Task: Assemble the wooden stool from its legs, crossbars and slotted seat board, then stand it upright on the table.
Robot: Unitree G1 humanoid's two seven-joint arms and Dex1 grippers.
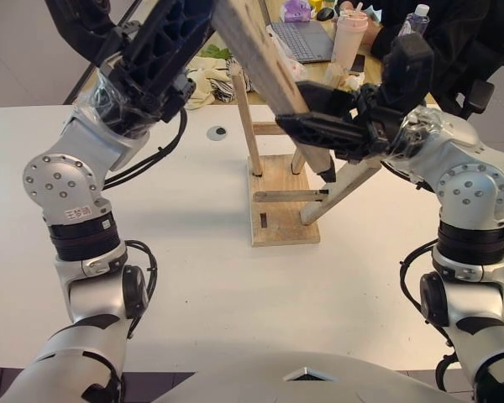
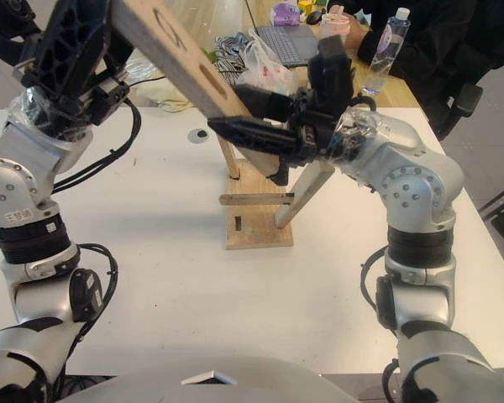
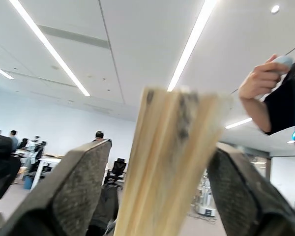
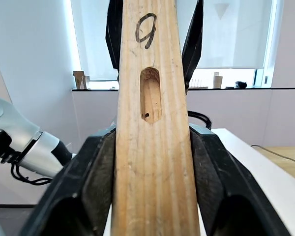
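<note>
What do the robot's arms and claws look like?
The left arm and right arm are silver-grey, with rounded joints, screw-ringed caps and black ribbed bands. Black cables loop along them; a white label marks the left arm. The left claw and right claw are black, each with two broad fingers.

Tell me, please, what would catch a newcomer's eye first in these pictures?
First comes the long wooden leg, held slanting in the air above the middle of the table. The left tool grips its upper end and the right tool grips it lower down. Below it, on the white table, the seat board lies flat, with legs and a crossbar standing up from it.
</note>
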